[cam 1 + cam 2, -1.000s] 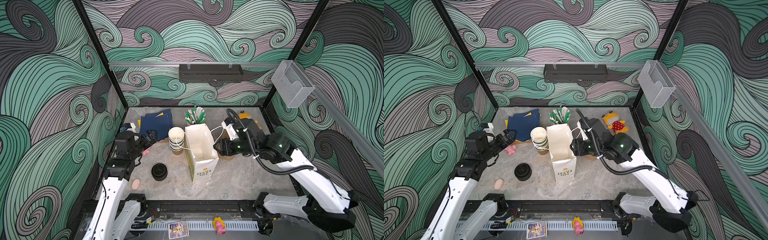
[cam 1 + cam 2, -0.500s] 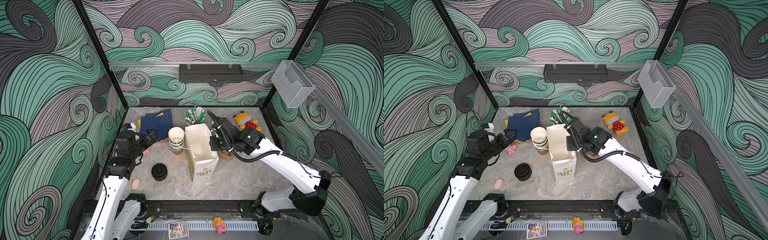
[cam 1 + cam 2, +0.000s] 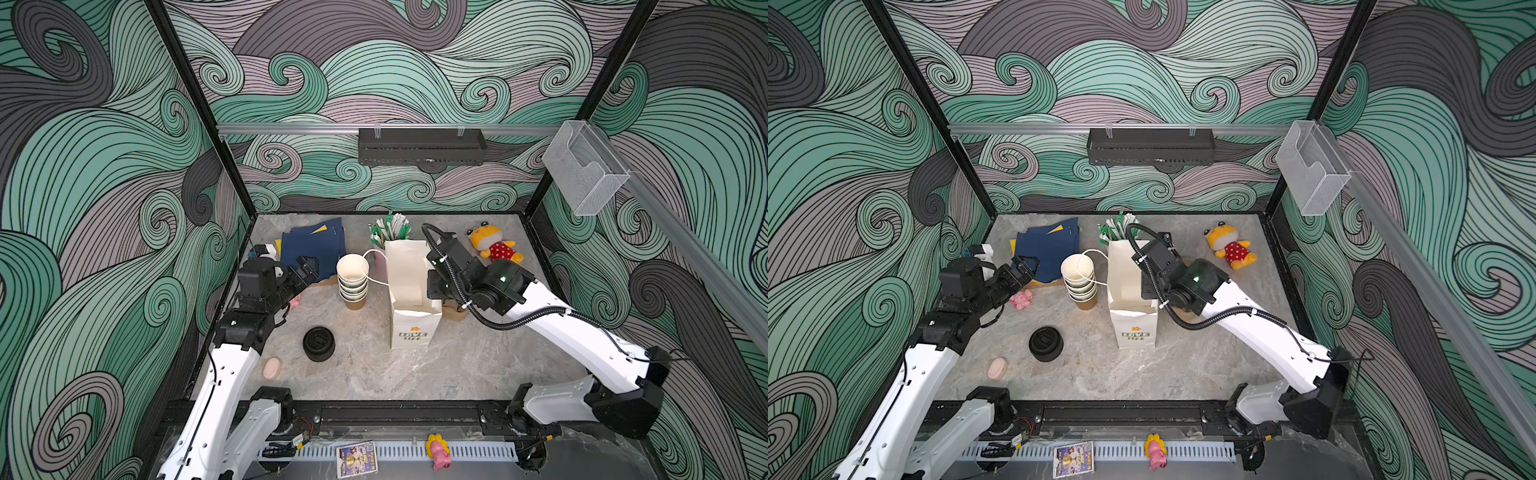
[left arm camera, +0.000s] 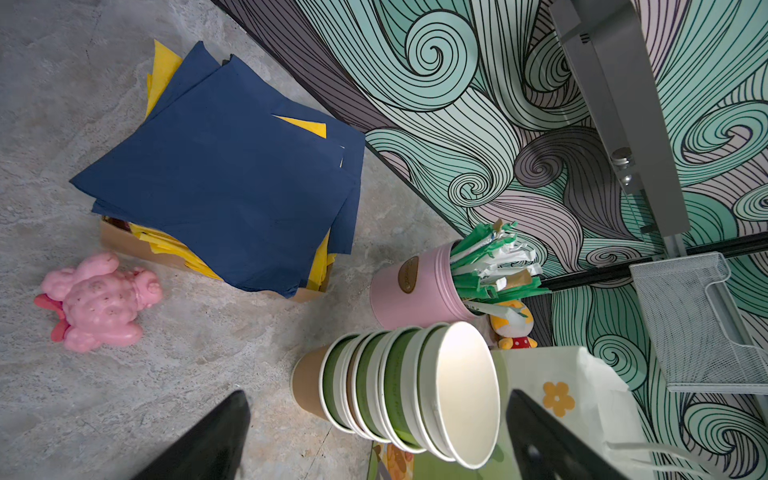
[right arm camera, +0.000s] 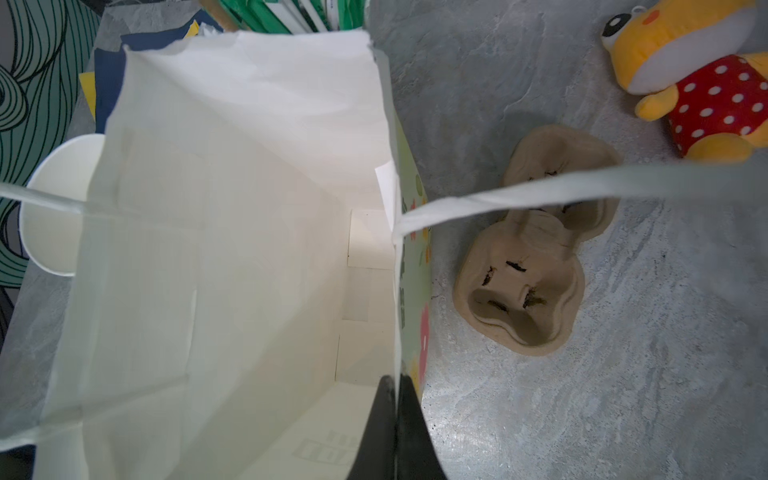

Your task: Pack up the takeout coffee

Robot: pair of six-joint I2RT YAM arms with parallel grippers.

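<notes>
Paper bag [image 5: 249,166] rim clamped by our right tool [image 5: 397,390]; left tool [image 3: 308,266] spread, empty, near green cup stack [image 4: 415,386]. Bag-moving step, we judge; next: separate one cup.

Olive-green paper cups [image 3: 352,276], white inside, stand nested upright just left of the paper bag [image 3: 411,332]. Black lids [image 3: 318,343] lie stacked farther left.

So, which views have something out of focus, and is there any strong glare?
Right wrist view: the handle of the paper bag, near the lens, is blurred; the cup carrier is sharp. Left wrist view: the fingers of the left gripper are dark soft shapes; the stack of cups is sharp. Both top views: even light, no strong glare on the table.
</notes>
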